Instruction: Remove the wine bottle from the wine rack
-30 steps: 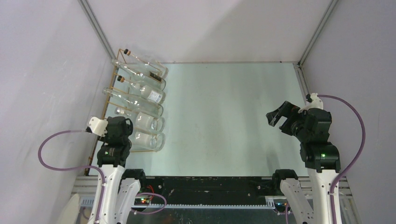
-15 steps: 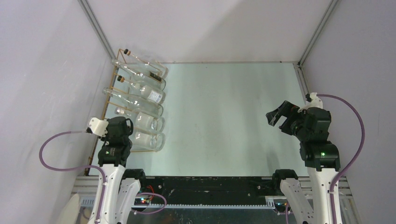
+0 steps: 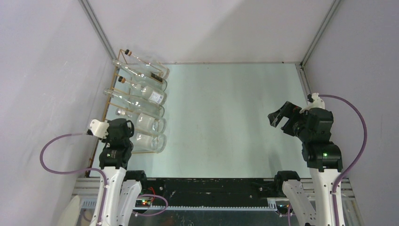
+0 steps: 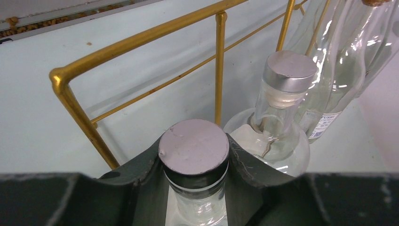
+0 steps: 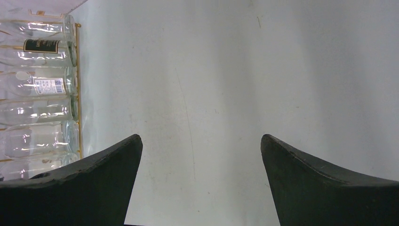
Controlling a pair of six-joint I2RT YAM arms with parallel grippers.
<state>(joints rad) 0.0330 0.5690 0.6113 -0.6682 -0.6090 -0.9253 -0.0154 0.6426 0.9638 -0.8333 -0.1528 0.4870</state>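
Observation:
A gold wire wine rack [image 3: 111, 89] [image 4: 136, 44] stands along the left wall with several clear glass bottles lying across it. The nearest wine bottle [image 3: 150, 141] has a grey cap [image 4: 194, 147]. My left gripper [image 4: 194, 155] is shut on that wine bottle's neck just under the cap, a dark finger pressed on each side. In the top view the left wrist [image 3: 116, 134] covers the bottle's neck. A second capped bottle [image 4: 277, 113] lies right beside it. My right gripper [image 3: 281, 114] [image 5: 201, 141] hovers open over bare table at the right.
The left wall runs close behind the rack. Grey walls and metal posts [image 3: 96, 26] enclose the pale green table [image 3: 226, 117]. The right arm's purple cable [image 3: 360, 132] loops near the right wall.
The left gripper's fingers have closed onto the neck of the nearest bottle. Both arms otherwise stay where they were.

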